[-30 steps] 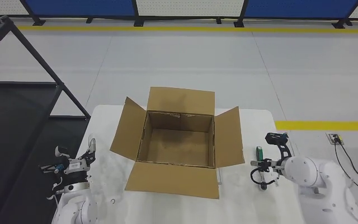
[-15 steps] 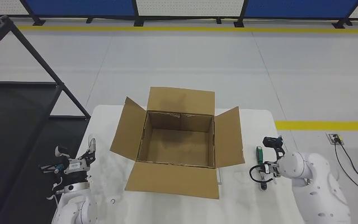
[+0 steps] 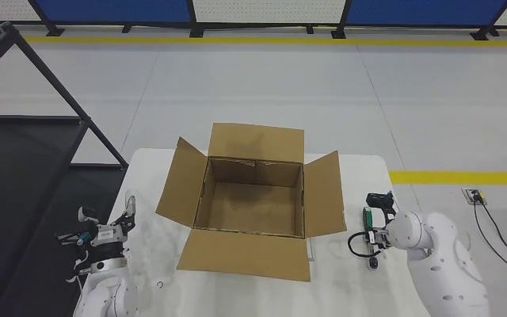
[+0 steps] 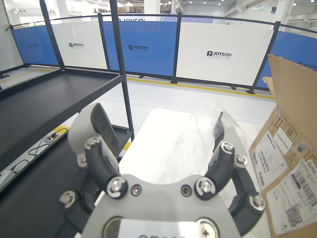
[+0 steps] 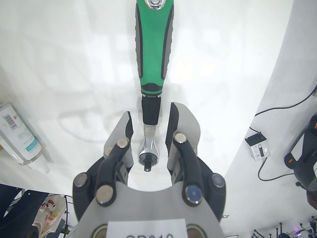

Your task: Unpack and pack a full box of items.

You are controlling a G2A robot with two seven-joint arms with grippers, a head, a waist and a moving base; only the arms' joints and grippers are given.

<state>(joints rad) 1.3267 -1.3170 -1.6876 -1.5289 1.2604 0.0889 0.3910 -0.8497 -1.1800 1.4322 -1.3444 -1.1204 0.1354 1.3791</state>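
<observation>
One ratchet wrench (image 5: 153, 38) lies flat on the white table (image 5: 62, 50), right of the open, empty box (image 3: 323, 194) in the top view. The right gripper (image 5: 151, 115) straddles its neck, fingers apart and not touching it. Judged step: pickup for packing. The next move calls for closing squarely, then lifting.

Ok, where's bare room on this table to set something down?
The open brown cardboard box is empty inside. The white table's near corner by the right arm is bare. Crowded beside the box's right flap: a white bottle, and a green-handled ratchet inside the open right gripper.
</observation>
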